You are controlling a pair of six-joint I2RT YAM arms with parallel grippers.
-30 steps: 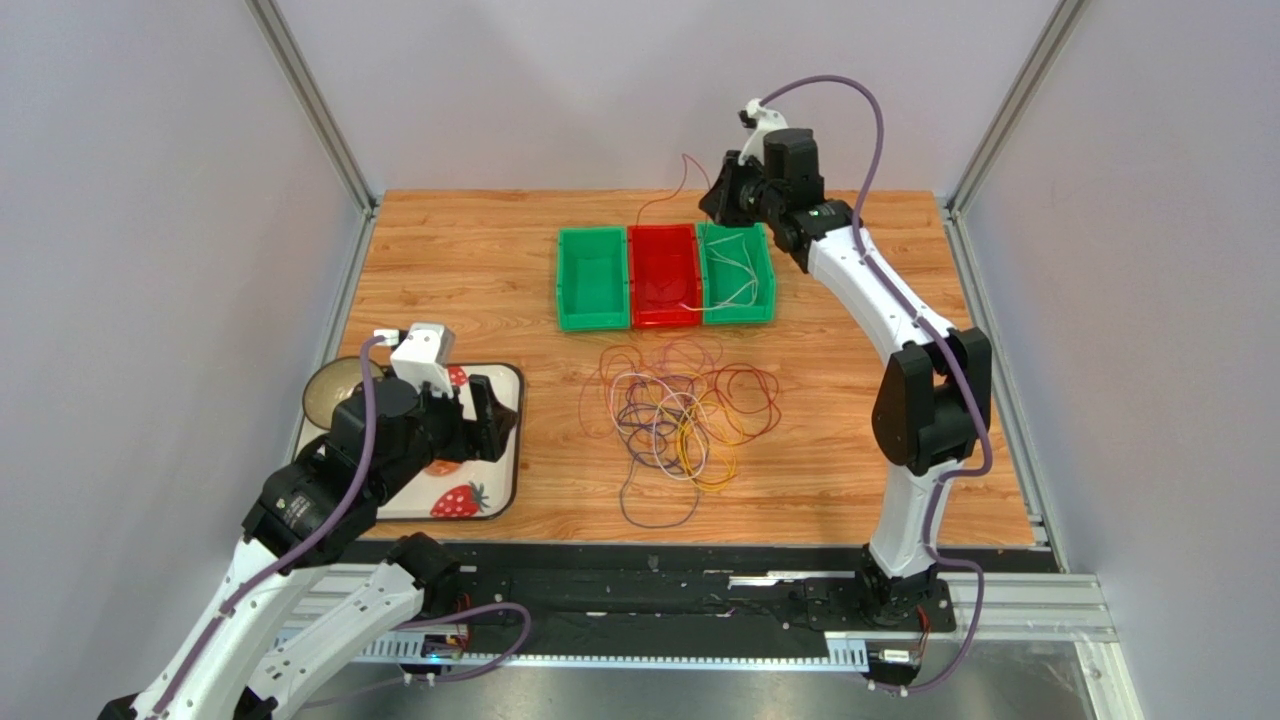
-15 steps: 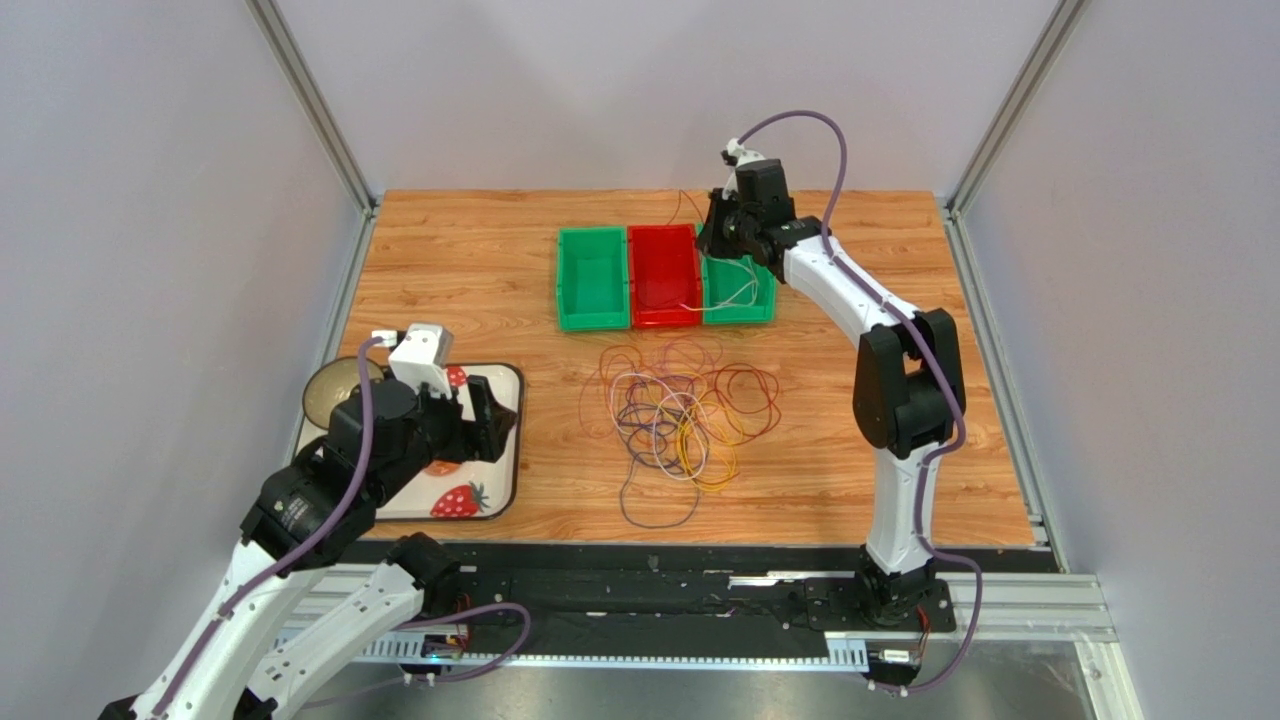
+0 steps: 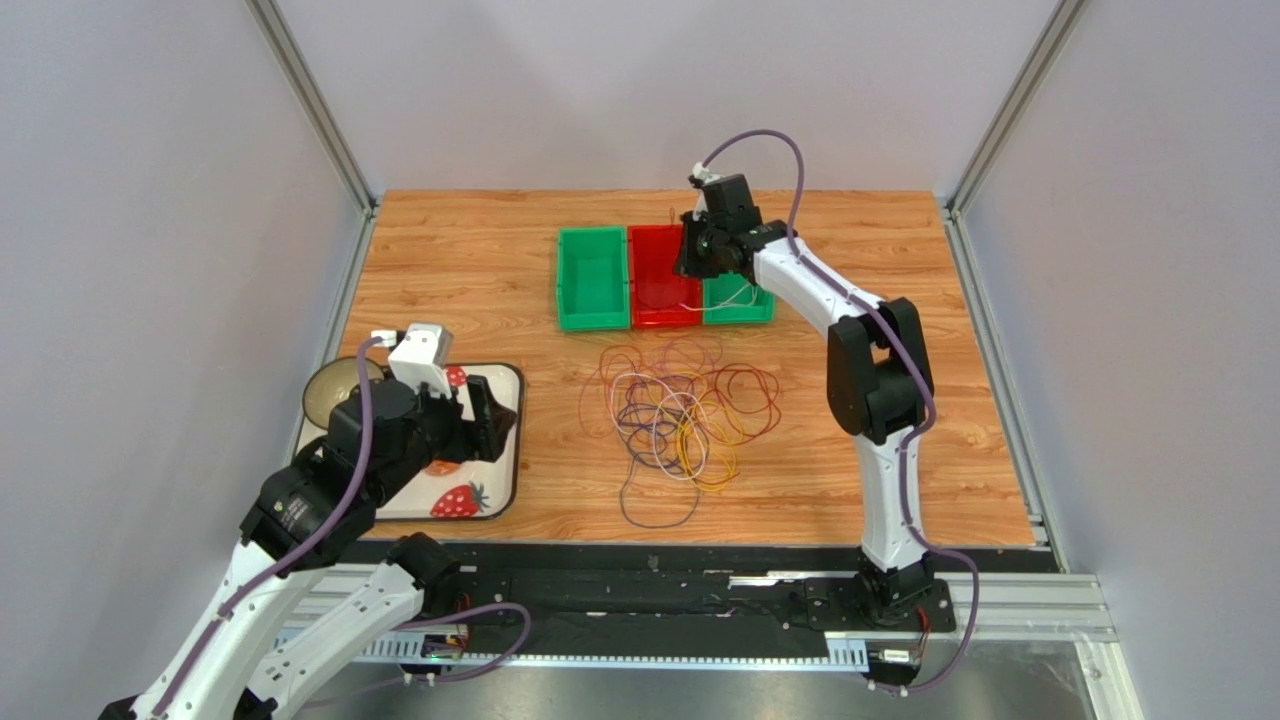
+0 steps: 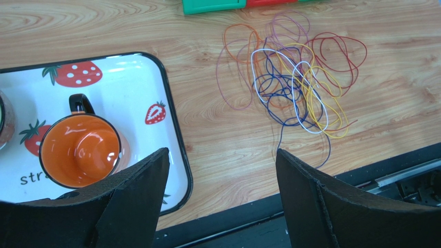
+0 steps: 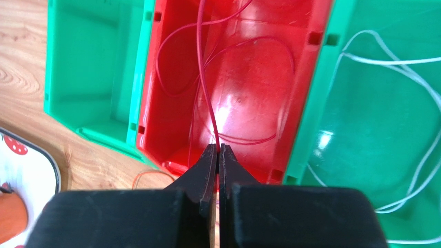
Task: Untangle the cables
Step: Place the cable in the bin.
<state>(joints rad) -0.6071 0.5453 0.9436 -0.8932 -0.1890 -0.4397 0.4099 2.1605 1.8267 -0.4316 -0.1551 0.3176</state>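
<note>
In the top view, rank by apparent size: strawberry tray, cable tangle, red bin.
Cable tangle and strawberry tray look alike; the left arm covers part of the tray, so no ranking.
Red bin smallest.

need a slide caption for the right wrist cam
Right hand, shut on a red cable, holds it over the red bin; a white cable lies in the neighbouring green bin.

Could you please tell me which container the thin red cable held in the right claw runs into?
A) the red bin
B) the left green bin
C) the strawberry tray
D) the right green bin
A: in the right wrist view the right claw is shut on the red cable, which runs from its tips into the red bin.
</note>
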